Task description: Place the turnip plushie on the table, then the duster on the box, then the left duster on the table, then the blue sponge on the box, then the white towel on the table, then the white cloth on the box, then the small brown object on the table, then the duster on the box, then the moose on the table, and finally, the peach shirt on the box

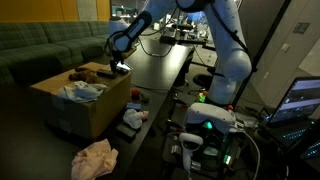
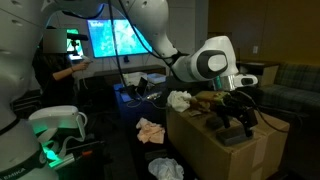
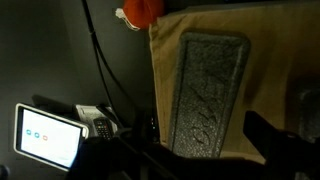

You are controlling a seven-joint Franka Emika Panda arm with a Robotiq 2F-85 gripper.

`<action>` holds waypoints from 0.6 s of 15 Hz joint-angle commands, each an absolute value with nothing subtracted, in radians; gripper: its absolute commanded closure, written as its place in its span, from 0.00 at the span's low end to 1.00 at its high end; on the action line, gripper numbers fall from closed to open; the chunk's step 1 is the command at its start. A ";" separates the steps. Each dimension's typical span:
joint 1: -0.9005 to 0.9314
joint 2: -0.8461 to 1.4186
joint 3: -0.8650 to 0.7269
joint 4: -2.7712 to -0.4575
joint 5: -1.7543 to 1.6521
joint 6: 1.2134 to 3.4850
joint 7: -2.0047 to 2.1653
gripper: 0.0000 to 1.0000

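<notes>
Hovering above one edge of the large tan cardboard box [image 1: 70, 115], the black two-fingered gripper [image 1: 120, 68] points down. In an exterior view its fingers [image 2: 225, 120] stand spread apart with nothing between them. In the wrist view a dark, textured rectangular pad with rounded corners [image 3: 205, 95] lies flat on the cardboard, free of the fingers. The elongated dark brown plush moose [image 1: 84, 73] rests on top of the box. Just beside it is the bunched white towel with a pale blue tint [image 1: 86, 92]. The soft peach-pink shirt [image 1: 95, 158] lies crumpled on the table in front of the box, apart from it. A small red and white soft object [image 1: 133, 117] sits low beside the box on the long black-topped table [image 1: 165, 55].
</notes>
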State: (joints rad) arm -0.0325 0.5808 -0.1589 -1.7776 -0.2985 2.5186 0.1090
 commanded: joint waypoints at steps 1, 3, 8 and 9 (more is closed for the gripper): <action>-0.026 0.553 -0.163 -1.762 -0.289 2.510 0.096 0.00; -0.022 0.527 -0.162 -1.773 -0.293 2.521 0.098 0.00; -0.022 0.462 -0.129 -1.812 -0.276 2.553 0.074 0.00; -0.023 0.455 -0.119 -1.820 -0.273 2.561 0.066 0.00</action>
